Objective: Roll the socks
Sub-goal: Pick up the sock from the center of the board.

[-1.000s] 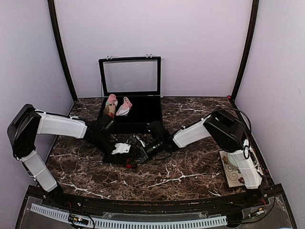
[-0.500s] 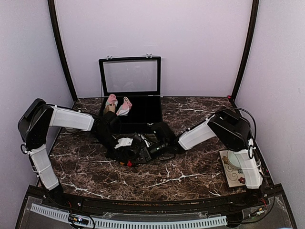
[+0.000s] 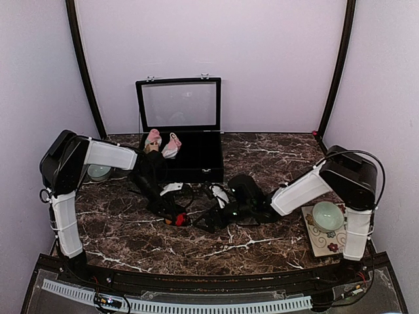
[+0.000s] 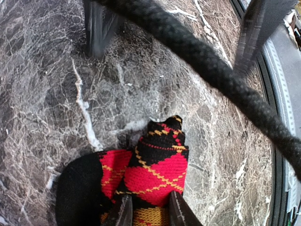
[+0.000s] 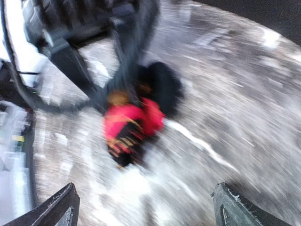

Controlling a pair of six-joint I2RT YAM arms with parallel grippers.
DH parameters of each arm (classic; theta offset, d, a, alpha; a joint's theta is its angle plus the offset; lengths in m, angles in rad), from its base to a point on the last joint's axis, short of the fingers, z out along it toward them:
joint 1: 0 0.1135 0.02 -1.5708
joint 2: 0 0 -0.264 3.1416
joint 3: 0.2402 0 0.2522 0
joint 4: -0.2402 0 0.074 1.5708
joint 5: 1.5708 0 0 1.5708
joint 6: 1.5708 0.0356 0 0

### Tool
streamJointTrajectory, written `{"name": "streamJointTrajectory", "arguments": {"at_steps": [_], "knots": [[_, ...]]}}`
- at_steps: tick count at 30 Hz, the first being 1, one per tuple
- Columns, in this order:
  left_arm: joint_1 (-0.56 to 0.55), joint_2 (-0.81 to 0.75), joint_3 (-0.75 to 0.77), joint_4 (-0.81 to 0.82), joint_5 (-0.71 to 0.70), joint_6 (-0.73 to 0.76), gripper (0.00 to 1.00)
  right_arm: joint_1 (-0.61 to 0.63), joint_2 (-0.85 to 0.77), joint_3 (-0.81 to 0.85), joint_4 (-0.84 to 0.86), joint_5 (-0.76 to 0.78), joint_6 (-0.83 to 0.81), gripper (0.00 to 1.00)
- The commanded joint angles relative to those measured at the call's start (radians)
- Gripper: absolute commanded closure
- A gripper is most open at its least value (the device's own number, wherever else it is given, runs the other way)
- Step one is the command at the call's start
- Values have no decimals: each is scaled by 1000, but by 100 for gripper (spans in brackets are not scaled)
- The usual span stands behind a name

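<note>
Top external view: the black argyle sock (image 3: pixel 175 219) sits bunched, seemingly rolled, on the marble table (image 3: pixel 262 243) at centre-left, its end pinched by the left gripper (image 4: pixel 149 212). The right gripper (image 5: pixel 148 203) hangs wide open, empty. In the open case (image 3: pixel 200 157), upper centre, the pink sock (image 3: pixel 171 148) lies beside an upright roll (image 3: pixel 152 139); whether it is rolled, I cannot tell.
</note>
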Motion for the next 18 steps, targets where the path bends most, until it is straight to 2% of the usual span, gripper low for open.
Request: {"name": "streamJointTrajectory", "arguments": {"at_steps": [1, 3, 5, 6, 9, 11, 12, 14, 15, 18], "knots": [[6, 92, -2, -58, -156, -32, 71, 121, -160, -116, -179, 661, -122, 1], [8, 106, 13, -50, -168, -55, 71, 187, -273, -202, -94, 1021, -174, 1], [13, 124, 34, -59, -163, -75, 71, 192, -289, -221, -31, 1242, -194, 0], [17, 132, 49, -64, -156, -86, 71, 177, -279, -195, -61, 1288, -156, 0], [33, 155, 80, -98, -106, -108, 72, 103, -220, -61, -228, 1126, -185, 0], [42, 168, 84, -105, -88, -119, 73, 117, -192, -7, -290, 1067, -331, 0], [43, 173, 83, -106, -91, -127, 73, 147, -210, -40, -234, 1063, -437, 0], [46, 181, 86, -115, -85, -139, 73, 214, -296, -203, 56, 1148, -592, 0], [48, 182, 85, -118, -77, -143, 73, 211, -330, -233, 123, 1172, -572, 0], [56, 192, 87, -136, -45, -147, 73, 104, -350, -112, -171, 1014, -383, 0]]}}
